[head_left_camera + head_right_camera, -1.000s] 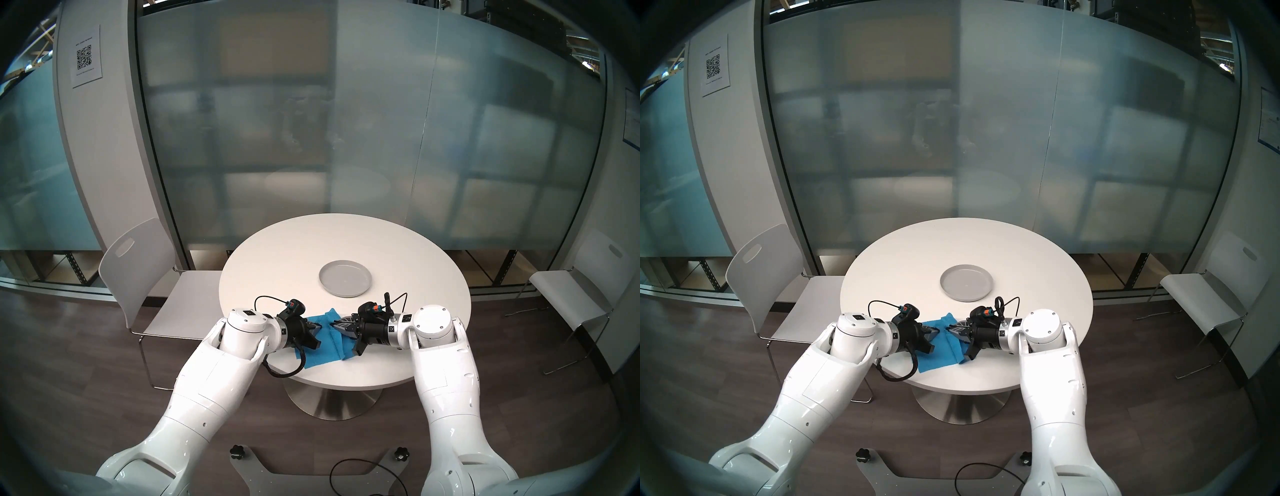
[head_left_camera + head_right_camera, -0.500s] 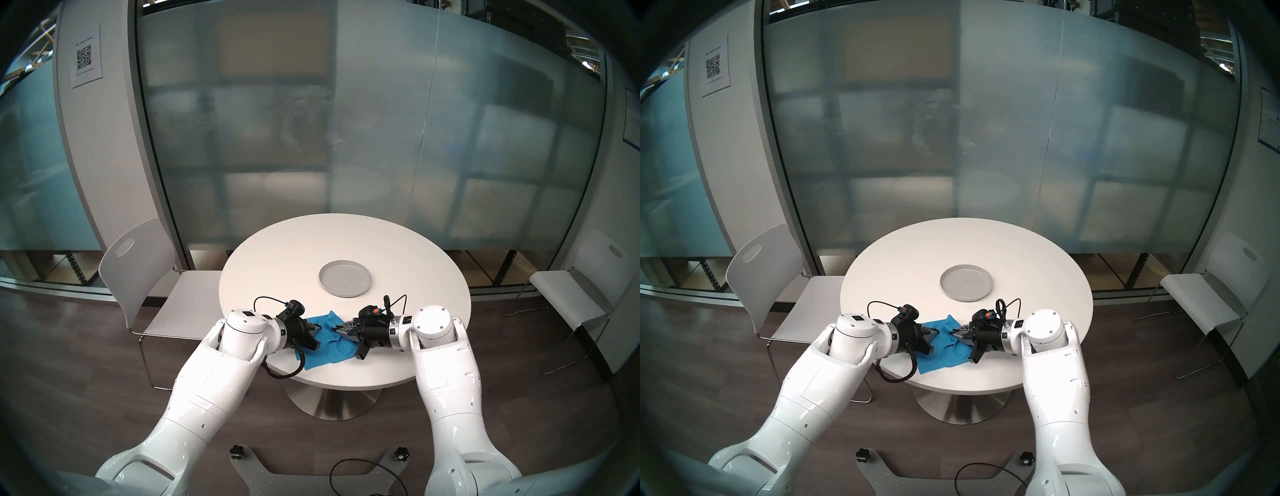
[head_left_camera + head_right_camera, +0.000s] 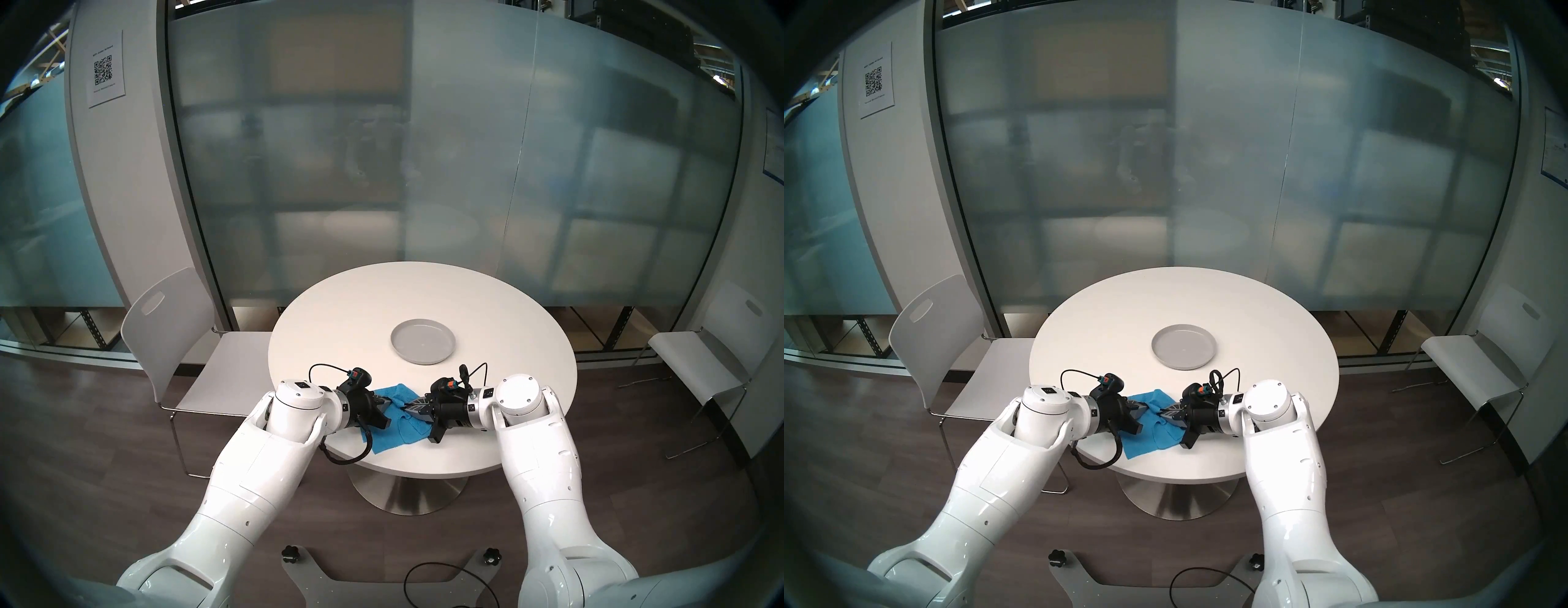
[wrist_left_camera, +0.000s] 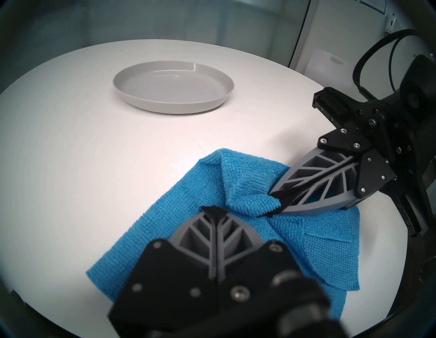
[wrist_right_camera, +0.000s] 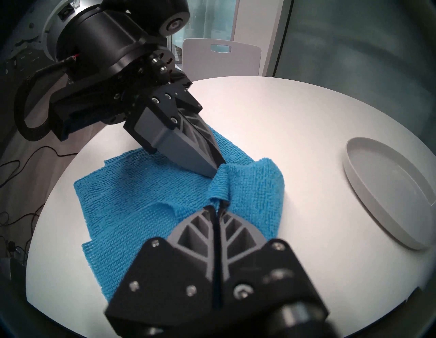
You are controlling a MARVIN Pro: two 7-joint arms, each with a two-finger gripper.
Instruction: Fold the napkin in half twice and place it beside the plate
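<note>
Mid-fold on the round table: your right claw [image 4: 274, 200] is clamped on a bunched edge of the blue napkin [image 4: 162, 221].
Your left claw [image 4: 213, 211] is pressed shut on the cloth, apparently pinning it. No clean fold shows yet; both folds and placement beside the grey plate [image 4: 173, 86] remain.

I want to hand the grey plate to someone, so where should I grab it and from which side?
Grip the plate by its low raised rim, one jaw inside and one outside, since it lies flat on the table with nothing on it. Come from the near edge, the side facing the napkin; the wall there is upright and probably easiest to pinch.
</note>
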